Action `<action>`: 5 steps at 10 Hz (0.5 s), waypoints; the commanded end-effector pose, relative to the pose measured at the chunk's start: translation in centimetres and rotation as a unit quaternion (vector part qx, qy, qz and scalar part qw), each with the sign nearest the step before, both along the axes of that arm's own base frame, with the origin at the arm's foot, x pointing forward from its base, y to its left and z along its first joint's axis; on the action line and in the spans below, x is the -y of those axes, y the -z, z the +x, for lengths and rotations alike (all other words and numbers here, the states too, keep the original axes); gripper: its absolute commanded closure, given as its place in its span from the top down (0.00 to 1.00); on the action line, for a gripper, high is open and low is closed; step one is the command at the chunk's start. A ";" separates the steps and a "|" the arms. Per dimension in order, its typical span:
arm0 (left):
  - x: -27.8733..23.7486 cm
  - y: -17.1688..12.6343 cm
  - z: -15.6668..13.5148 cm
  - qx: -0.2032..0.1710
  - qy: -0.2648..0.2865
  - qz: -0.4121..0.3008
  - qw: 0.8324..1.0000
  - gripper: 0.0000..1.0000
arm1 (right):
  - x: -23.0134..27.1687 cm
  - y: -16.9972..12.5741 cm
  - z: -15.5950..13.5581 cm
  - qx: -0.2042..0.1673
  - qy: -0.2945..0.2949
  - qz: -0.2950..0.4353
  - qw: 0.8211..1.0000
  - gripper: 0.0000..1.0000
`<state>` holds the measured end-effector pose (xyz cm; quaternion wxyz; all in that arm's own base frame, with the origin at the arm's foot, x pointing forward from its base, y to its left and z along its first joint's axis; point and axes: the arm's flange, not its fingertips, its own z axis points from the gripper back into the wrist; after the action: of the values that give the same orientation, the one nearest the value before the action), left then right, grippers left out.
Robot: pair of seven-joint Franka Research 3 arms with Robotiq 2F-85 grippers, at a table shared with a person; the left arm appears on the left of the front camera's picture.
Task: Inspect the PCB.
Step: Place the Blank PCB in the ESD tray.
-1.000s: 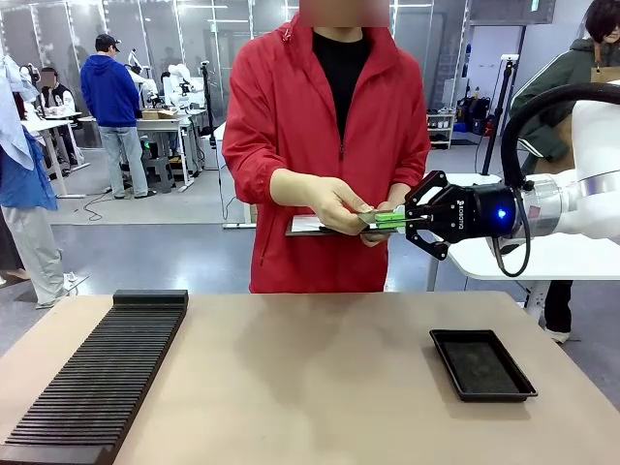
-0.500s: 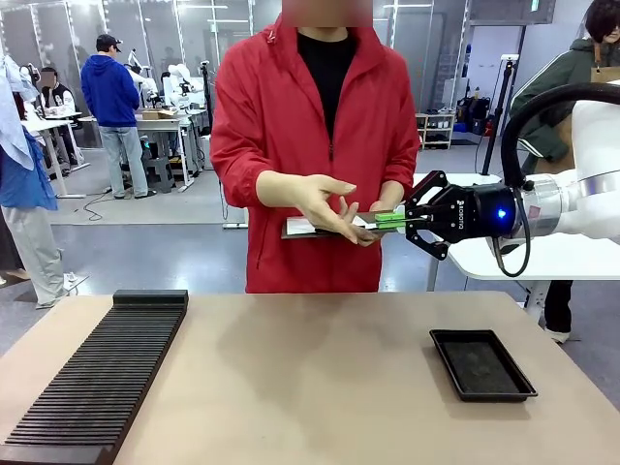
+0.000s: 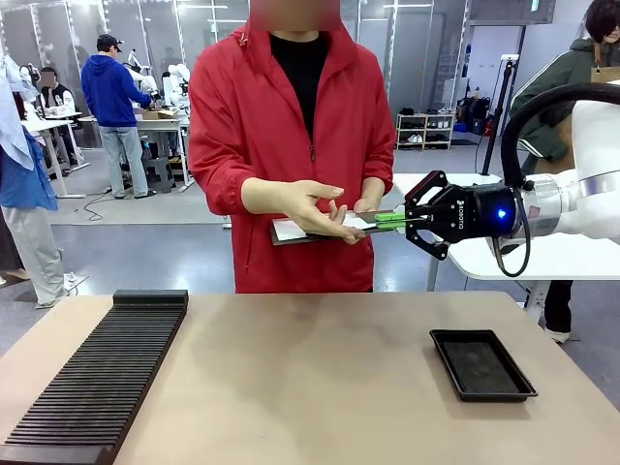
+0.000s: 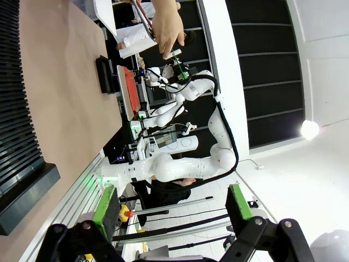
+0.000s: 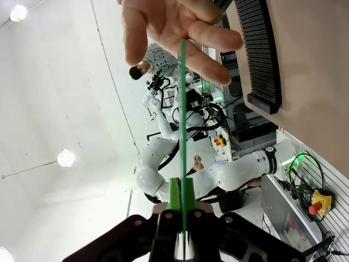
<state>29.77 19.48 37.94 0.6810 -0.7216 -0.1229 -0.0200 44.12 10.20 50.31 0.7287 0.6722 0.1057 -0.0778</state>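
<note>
Two green-padded fingers (image 5: 175,199) of the right gripper (image 3: 397,219) are pressed together on the near edge of the PCB (image 5: 181,109); in the right wrist view the board shows edge-on as a thin green line running up from between the pads. In the front view the PCB (image 3: 380,218) is held flat, high above the surface (image 3: 310,378), sticking out from the fingertips toward the person.

Person's hand (image 3: 315,206), taken from the PCB: just off its far end, not touching it, palm open, fingers spread. In the right wrist view that hand (image 5: 169,30) sits at the far tip of the board. The person's other hand (image 3: 366,199) holds a white clipboard (image 3: 291,231) just beside the PCB, on its far side from the gripper, at about the same height.

Black tray (image 3: 481,363): well below the PCB, on the surface, under the right arm. Black slotted rack (image 3: 97,373): also on the surface, well apart from the PCB, off to the left.

Left gripper (image 4: 172,204): fingers stand wide apart, nothing between the green pads (image 4: 104,204). It is well apart from the PCB; in its wrist view the person's hand (image 4: 166,24) and the board at it appear small and far off, near the top edge.
</note>
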 end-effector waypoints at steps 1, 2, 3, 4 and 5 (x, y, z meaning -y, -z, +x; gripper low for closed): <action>0.1 -0.3 -0.3 -0.007 -0.001 0.009 1.000 1.00 | -0.1 -0.2 0.0 0.002 -0.001 0.000 1.000 0.00; 0.1 -0.3 -0.3 -0.007 -0.001 0.009 1.000 1.00 | -0.1 -0.2 0.0 0.002 -0.001 0.000 1.000 0.00; 0.1 -0.3 -0.3 -0.007 -0.001 0.009 1.000 1.00 | -0.1 -0.2 0.0 0.002 -0.001 0.000 1.000 0.00; 0.1 -0.3 -0.3 -0.007 -0.001 0.009 1.000 1.00 | 0.0 0.0 0.0 0.000 0.000 0.000 1.000 0.03; 0.1 -0.3 -0.3 -0.007 -0.001 0.009 1.000 1.00 | 0.7 -2.7 -1.6 0.060 0.033 -0.031 0.997 0.03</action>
<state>29.77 19.48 37.94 0.6810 -0.7216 -0.1229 -0.0200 43.97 9.89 51.03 0.7338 0.6698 0.0874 -0.0725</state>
